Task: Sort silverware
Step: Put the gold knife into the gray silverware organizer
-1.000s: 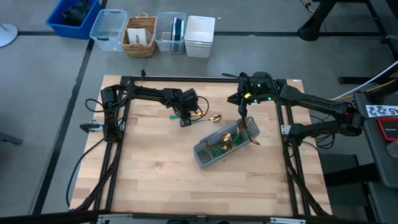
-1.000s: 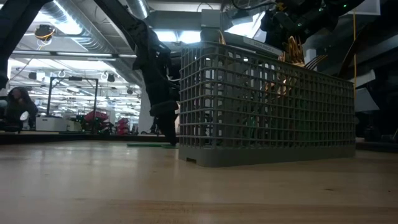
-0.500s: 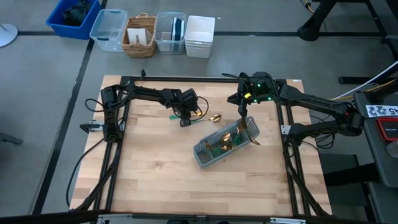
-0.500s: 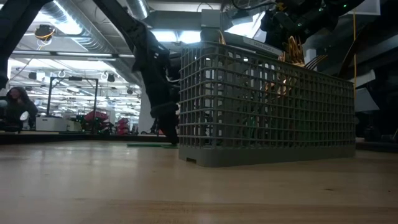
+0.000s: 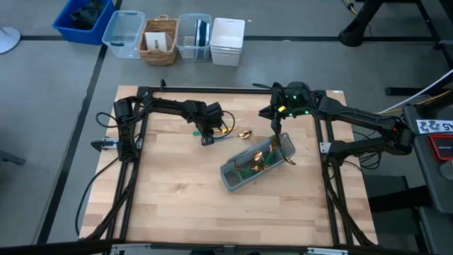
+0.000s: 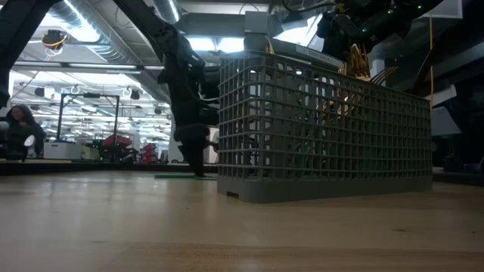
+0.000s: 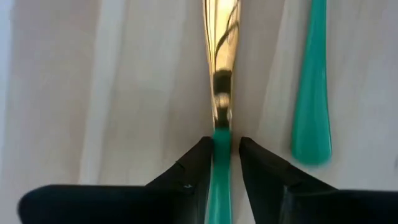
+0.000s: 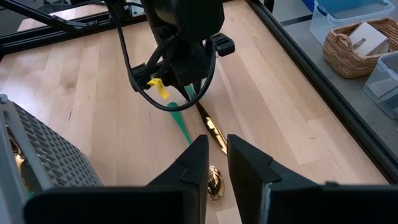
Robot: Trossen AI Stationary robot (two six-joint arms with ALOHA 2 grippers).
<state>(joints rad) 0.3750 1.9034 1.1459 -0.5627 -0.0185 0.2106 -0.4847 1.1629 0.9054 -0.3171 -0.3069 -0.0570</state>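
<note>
A piece of silverware lies flat on the wood near the table's far middle, its teal handle (image 7: pixel 219 180) meeting a gold neck (image 7: pixel 221 74); its gold head (image 5: pixel 244 132) points toward the table's right. My left gripper (image 5: pixel 207 139) points down over it, its narrowly open fingers straddling the handle's top. A second teal handle (image 7: pixel 311 93) lies alongside. The grey caddy (image 5: pixel 255 163) stands at the table's middle right, holding several gold-headed pieces. My right gripper (image 5: pixel 274 131) hangs above the caddy's far end, fingers slightly parted with nothing between them (image 8: pixel 217 146). My left gripper comes from above, its fingers across the piece where the teal handle meets the gold neck (image 7: pixel 221 140). One fingertip (image 7: pixel 202 155) looks to lie against the handle; a sliver of table shows beside the other (image 7: pixel 249 152). The piece lies flat on the table.
Beyond the table's far edge stand a blue bin (image 5: pixel 83 18), a clear tub (image 5: pixel 124 32), a wicker basket (image 5: pixel 160 39) and white containers (image 5: pixel 226 39). Bare wood lies toward the near edge (image 5: pixel 184 205). A person shows far off in the room (image 6: pixel 19 128).
My left gripper has tipped a little steeper over the silverware, its tip shifting slightly toward the table's left edge. The silverware and the caddy lie as before.
</note>
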